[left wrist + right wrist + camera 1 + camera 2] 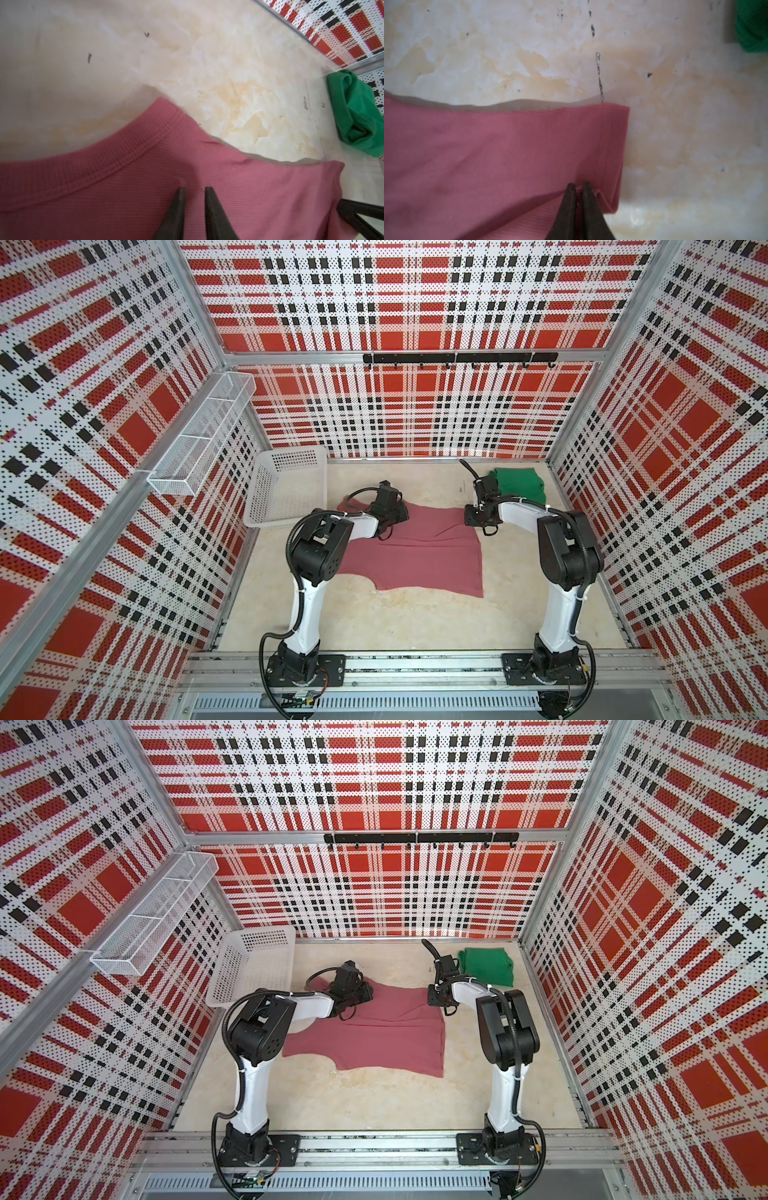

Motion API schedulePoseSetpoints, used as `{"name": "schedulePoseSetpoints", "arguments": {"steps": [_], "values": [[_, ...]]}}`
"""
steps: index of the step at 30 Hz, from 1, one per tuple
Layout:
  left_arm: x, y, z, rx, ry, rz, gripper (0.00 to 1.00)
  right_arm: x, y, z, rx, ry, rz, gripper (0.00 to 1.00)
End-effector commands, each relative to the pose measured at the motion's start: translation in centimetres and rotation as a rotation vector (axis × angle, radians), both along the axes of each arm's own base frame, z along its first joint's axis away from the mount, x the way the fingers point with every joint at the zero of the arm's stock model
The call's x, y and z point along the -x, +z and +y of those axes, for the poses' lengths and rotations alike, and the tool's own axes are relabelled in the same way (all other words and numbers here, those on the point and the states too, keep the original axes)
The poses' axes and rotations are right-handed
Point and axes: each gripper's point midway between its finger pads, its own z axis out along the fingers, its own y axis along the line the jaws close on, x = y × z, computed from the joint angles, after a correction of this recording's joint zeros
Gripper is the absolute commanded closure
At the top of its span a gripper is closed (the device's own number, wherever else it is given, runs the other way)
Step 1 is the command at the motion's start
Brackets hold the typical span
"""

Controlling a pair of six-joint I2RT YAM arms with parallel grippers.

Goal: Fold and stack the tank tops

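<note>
With both sets of fingers, left [194,192] slightly apart, right [577,187] seemingly pinching the pink top [419,556], I'd lift evenly.

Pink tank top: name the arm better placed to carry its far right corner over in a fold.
Right. Its tool already sits on the pink tank top at that corner, jaws nearly shut; left tool sits near the far armhole.

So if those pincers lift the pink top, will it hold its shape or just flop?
Probably flop: the pink tank top is thin ribbed knit, already wrinkling beside the right gripper. It looks light. Lifted at one edge, the rest would likely sag and drag.
</note>
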Motion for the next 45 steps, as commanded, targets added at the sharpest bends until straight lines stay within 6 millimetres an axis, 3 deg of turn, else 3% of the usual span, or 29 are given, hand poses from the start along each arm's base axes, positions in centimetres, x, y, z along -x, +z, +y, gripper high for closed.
{"name": "schedulePoseSetpoints", "arguments": {"steps": [1, 7, 10, 13, 16, 19, 22, 24, 27, 28, 31, 35, 38, 41, 45], "values": [[-0.4, -2.6, 0.7, 0.032, 0.009, 0.065, 0.78, -1.5, -1.0, -0.6, 0.029, -0.010, 0.003, 0.85], [-2.7, -2.9, 3.1, 0.084, 0.088, 0.050, 0.79, -4.6, -2.8, -1.7, 0.035, -0.023, 0.034, 0.77], [-3.8, -2.9, 3.9, 0.095, 0.109, 0.044, 0.79, -6.5, -2.4, -1.9, 0.038, -0.008, 0.015, 0.75], [-5.0, -2.0, 4.0, 0.102, 0.106, 0.014, 0.79, -8.2, 0.2, -1.5, 0.035, 0.028, -0.052, 0.73], [-6.0, 0.8, 3.5, 0.108, 0.071, -0.049, 0.75, -8.4, 4.2, -1.4, 0.037, 0.051, -0.120, 0.67], [-6.3, 5.0, 2.9, 0.096, 0.025, -0.124, 0.62, -6.5, 8.6, -1.5, 0.026, 0.064, -0.173, 0.56], [-5.1, 9.2, 2.5, 0.060, -0.008, -0.185, 0.49, -2.6, 11.4, -1.9, 0.014, 0.057, -0.182, 0.49], [-3.5, 11.9, 2.7, 0.029, -0.008, -0.220, 0.45, 0.6, 11.9, -2.2, 0.017, 0.044, -0.159, 0.47], [0.6, 14.3, 3.8, -0.003, 0.002, -0.224, 0.39, 5.8, 11.6, -2.2, 0.013, 0.033, -0.109, 0.46], [2.5, 14.1, 4.1, -0.008, 0.004, -0.202, 0.38, 7.6, 11.4, -2.2, 0.006, 0.022, -0.088, 0.46], [8.5, 12.8, 5.2, -0.005, -0.001, -0.116, 0.38, 13.0, 10.5, -1.8, -0.031, 0.012, -0.023, 0.48], [17.3, 8.8, 6.7, 0.014, -0.012, 0.056, 0.40, 19.6, 8.9, -0.7, -0.117, 0.003, 0.077, 0.49], [23.3, 6.4, 7.4, 0.015, -0.007, 0.182, 0.40, 23.6, 7.8, 0.7, -0.238, -0.010, 0.142, 0.49], [28.1, 4.7, 7.9, 0.058, 0.001, 0.294, 0.40, 25.8, 6.9, 0.5, -0.284, -0.032, 0.170, 0.49], [30.4, 4.5, 8.5, 0.187, 0.054, 0.322, 0.43, 26.6, 6.1, -0.5, -0.243, -0.053, 0.176, 0.49]]}}
